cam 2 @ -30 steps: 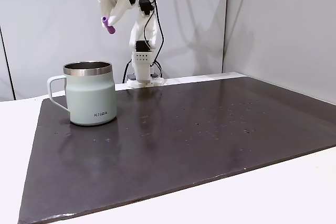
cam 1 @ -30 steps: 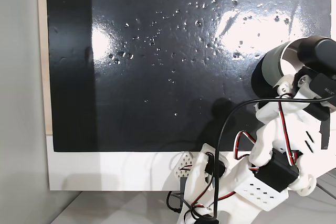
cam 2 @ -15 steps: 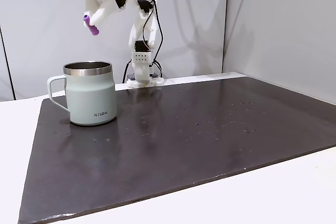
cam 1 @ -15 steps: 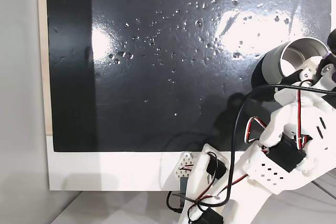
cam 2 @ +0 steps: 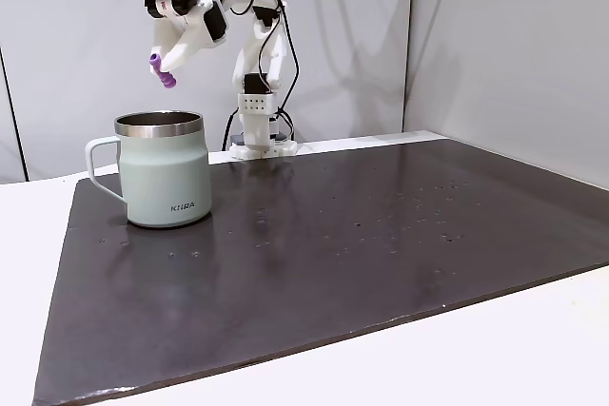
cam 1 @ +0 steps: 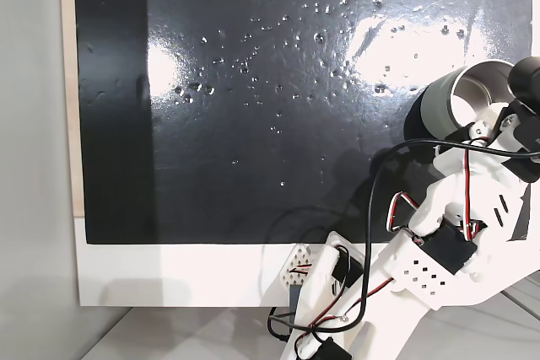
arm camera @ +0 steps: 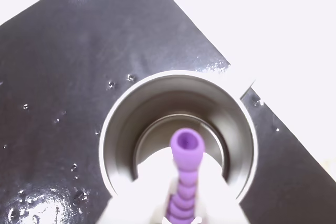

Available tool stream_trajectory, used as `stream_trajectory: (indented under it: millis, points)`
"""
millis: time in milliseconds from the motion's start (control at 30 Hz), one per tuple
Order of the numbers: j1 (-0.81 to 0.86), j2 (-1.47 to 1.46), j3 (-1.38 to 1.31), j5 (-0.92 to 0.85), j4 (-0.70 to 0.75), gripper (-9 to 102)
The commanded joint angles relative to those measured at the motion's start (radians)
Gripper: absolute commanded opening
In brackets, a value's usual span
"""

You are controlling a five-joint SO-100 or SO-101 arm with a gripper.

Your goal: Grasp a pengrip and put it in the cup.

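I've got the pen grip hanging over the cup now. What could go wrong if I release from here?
1. The gripper holds the pen grip well above the cup in a fixed view; dropped from there, the rubbery tube could strike the rim and bounce onto the dark mat.
2. It is held tilted, so it may tumble sideways on release.
3. In the wrist view its tip sits over the opening, near the centre, so some margin remains on every side.
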Motion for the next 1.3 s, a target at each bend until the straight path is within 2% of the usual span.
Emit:
stream_trajectory:
  millis: [0,267,400,500,1267]
  points:
    - [0.003,0.028,-0.009,-0.006,-0.049,0]
    - [0.011,0.032,0.0,-0.008,-0.051,3]
    - [0.015,0.029,0.0,-0.008,-0.051,24]
    - [0.017,0.029,-0.005,-0.008,-0.043,30]
    - [0.009,0.052,0.003,-0.008,0.002,30]
